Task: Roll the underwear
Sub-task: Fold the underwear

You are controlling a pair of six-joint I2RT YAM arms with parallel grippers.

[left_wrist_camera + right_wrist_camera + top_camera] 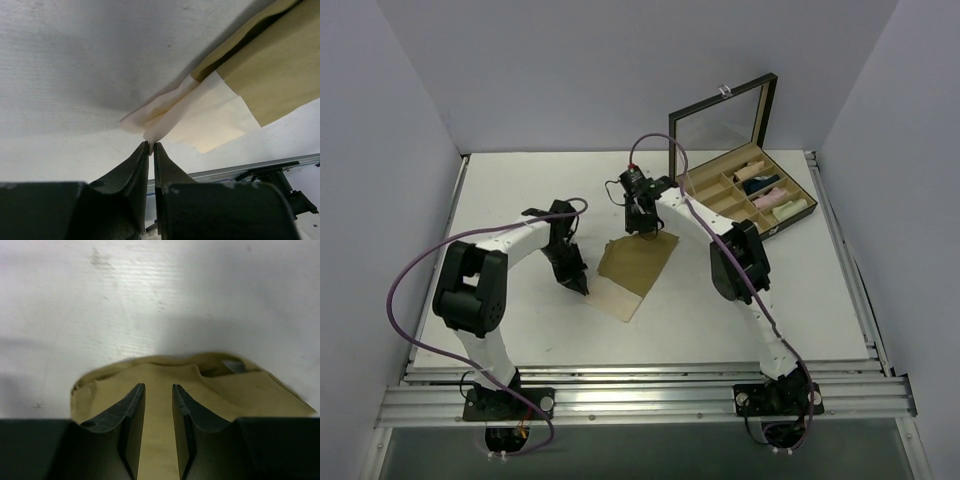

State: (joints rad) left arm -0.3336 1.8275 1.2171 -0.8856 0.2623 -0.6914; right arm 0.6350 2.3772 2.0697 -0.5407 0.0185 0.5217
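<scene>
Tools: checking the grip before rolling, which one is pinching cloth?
The left tool, shut on the pale corner of the tan underwear; the right tool stands open over the cloth.

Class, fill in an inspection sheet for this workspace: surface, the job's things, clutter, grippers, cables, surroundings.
Surface: white table, with faint scuffs in the right wrist view.
Job's things: tan underwear lying flat mid-table, paler band at its near end; not yet rolled.
Clutter: compartment box at the far right, lid open, cloth rolls inside.
Grippers: left gripper shut on a corner of the paler band; right gripper open over the underwear's far edge.
Cables: purple cable looped along each arm.
Surroundings: plain walls; metal rail at the near edge.
</scene>
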